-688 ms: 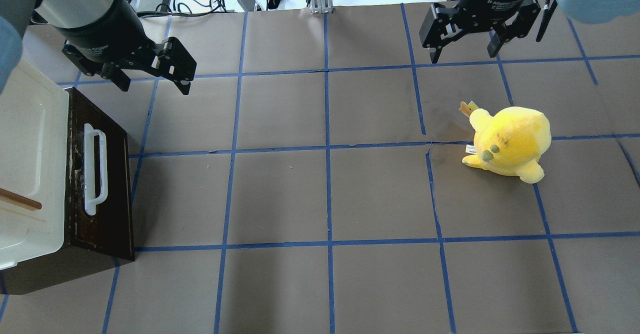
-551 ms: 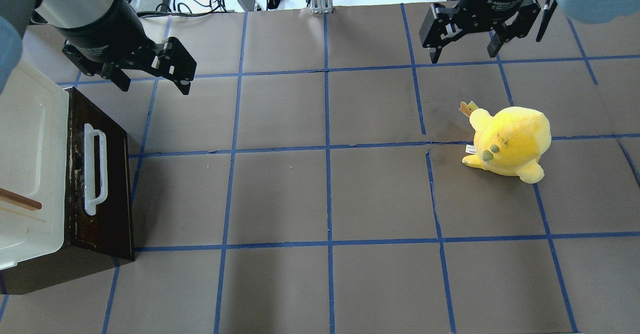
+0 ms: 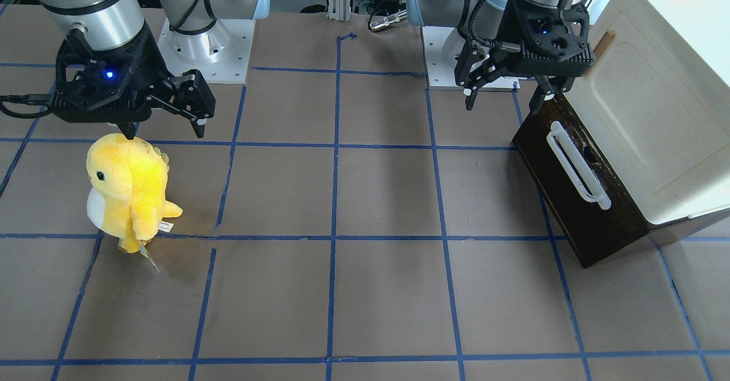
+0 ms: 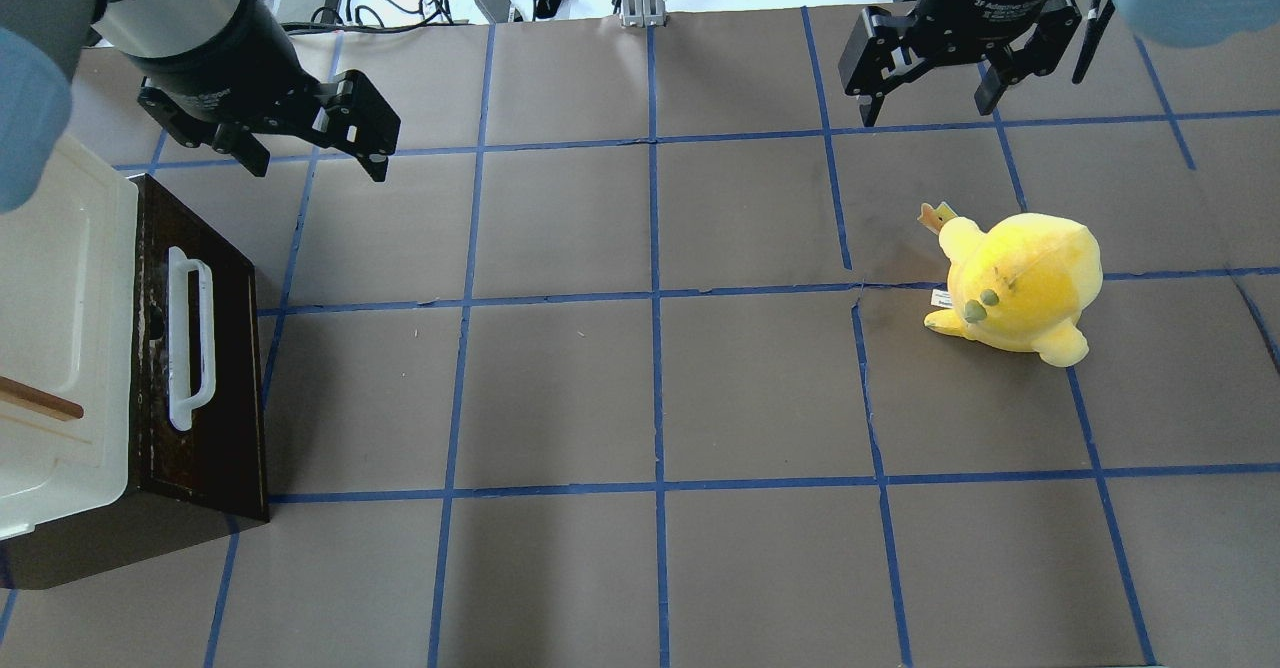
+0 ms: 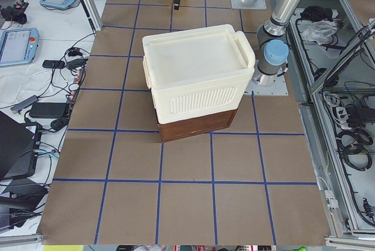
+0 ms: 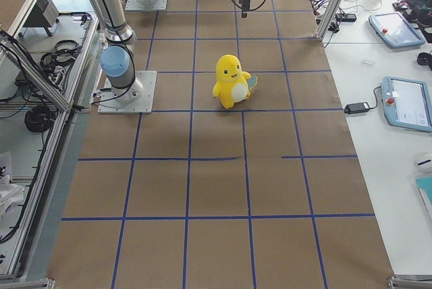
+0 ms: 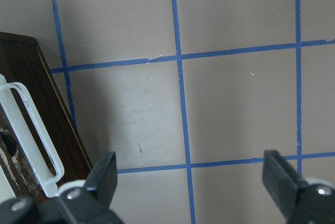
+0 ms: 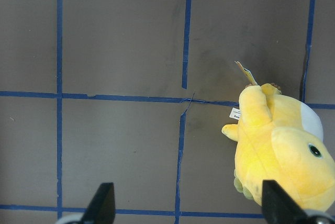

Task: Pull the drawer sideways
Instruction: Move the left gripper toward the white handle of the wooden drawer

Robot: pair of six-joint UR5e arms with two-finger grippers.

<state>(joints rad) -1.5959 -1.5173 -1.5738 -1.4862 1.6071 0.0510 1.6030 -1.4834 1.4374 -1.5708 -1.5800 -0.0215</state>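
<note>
One dark wooden drawer, white loop handle

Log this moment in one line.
left gripper open near dark brown wooden-fronted drawer | white loop handle ungrasped | right gripper open, empty

One drawer is sitting on the table, carrying one white handle. One cream cabinet is touching the drawer and is showing one small brown handle. One yellow plush toy is standing well apart from the drawer. Two grippers are hanging above: the left gripper near the drawer, the right gripper well apart from it, each showing two fingers.
</note>
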